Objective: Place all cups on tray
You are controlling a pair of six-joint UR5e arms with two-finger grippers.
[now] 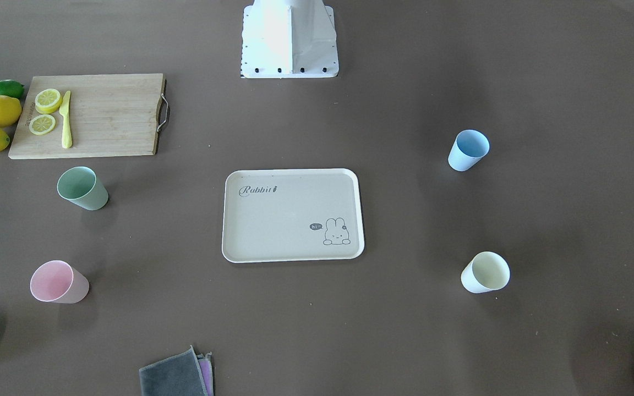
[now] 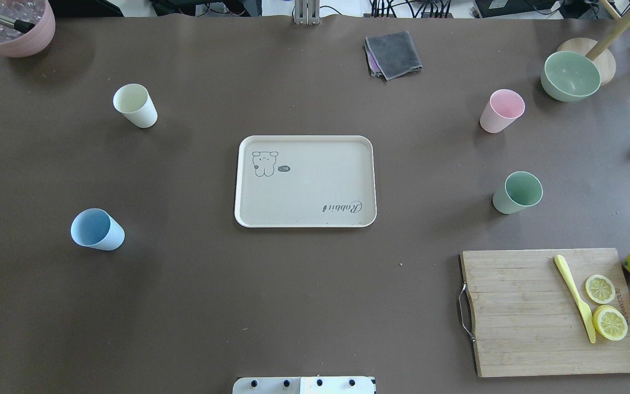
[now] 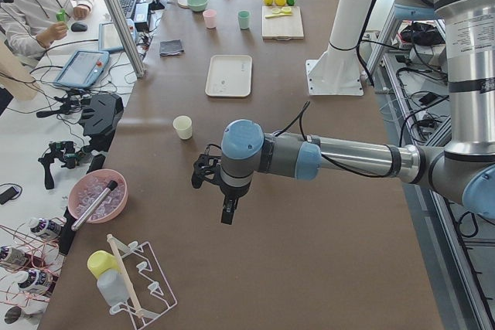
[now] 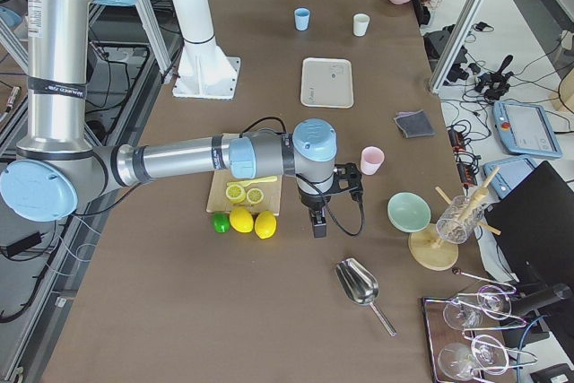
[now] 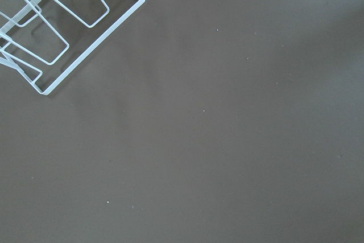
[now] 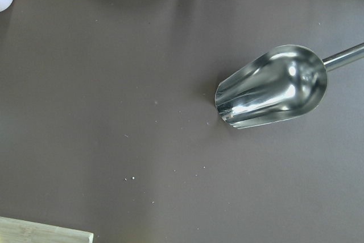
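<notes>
The beige tray (image 1: 293,215) lies at the table's middle with nothing on it, also seen overhead (image 2: 304,180). Four cups stand upright on the table around it: sage green (image 1: 81,188), pale pink (image 1: 58,282), light blue (image 1: 468,150) and cream-white (image 1: 485,272). My left gripper (image 3: 227,210) shows only in the exterior left view, hanging over bare table far past the cream cup (image 3: 182,127). My right gripper (image 4: 318,226) shows only in the exterior right view, near the pink cup (image 4: 371,161). I cannot tell whether either is open or shut.
A wooden cutting board (image 1: 91,115) with lemon slices and a yellow knife lies beside the green cup, lemons (image 1: 0,111) next to it. A green bowl (image 2: 571,75), a grey cloth (image 2: 393,53) and a mauve pot (image 2: 11,24) line the far edge. A metal scoop (image 6: 273,86) and a wire rack (image 5: 62,32) lie below the wrists.
</notes>
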